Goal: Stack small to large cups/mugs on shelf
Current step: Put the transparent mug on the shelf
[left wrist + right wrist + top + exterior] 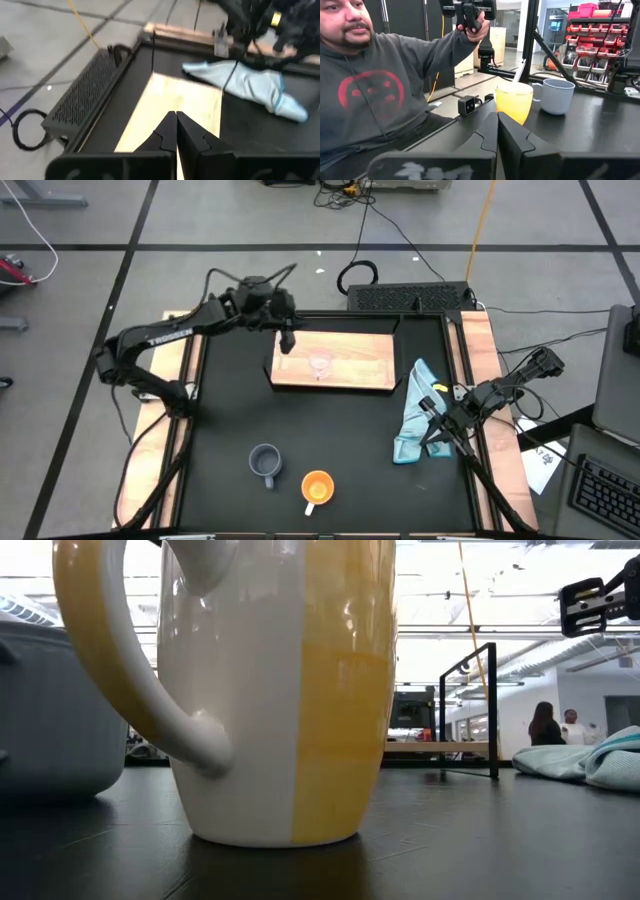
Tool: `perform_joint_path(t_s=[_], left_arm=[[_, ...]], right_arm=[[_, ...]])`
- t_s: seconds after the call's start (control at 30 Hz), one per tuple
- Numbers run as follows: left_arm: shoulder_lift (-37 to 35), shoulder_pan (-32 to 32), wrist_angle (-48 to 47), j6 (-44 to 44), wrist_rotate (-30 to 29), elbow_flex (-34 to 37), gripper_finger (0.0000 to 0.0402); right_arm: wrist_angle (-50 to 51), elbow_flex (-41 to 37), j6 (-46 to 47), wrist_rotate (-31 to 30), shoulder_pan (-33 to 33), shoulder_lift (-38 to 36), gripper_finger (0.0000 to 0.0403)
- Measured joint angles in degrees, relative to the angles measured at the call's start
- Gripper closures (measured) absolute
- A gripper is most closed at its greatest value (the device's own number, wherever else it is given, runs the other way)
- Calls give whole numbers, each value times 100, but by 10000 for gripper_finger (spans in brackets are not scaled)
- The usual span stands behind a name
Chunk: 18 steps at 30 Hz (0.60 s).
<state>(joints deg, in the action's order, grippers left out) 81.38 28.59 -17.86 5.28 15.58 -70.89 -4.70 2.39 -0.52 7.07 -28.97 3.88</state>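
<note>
Left gripper (287,343) clenched on nothing, hovering at the shelf's (350,368) left end. Clear glass cup (320,364) stands on the shelf just right of that gripper. Blue-grey mug (265,463) and orange mug (317,488) sit side by side on the table, well apart from it. Right gripper (437,430) clenched, empty, over the light-blue cloth (414,418).

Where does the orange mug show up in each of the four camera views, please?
High view: orange mug near the table's front edge, right of the blue-grey mug.
Low view: fills the foreground.
Left wrist view: not in it.
Right wrist view: centre, beside the blue-grey mug.
Shared landmark: the light-blue cloth.
</note>
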Motion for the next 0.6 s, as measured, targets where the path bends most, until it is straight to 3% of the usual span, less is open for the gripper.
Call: perform_joint_path(t_s=[0.37, 0.6], left_arm=[[1525, 75, -1636, 433, -9, -1267, 396], [2022, -142, -2533, 928, -59, -1837, 385]], right_arm=[[151, 0, -13, 0, 0, 0, 403], [179, 0, -13, -7, 0, 0, 403]])
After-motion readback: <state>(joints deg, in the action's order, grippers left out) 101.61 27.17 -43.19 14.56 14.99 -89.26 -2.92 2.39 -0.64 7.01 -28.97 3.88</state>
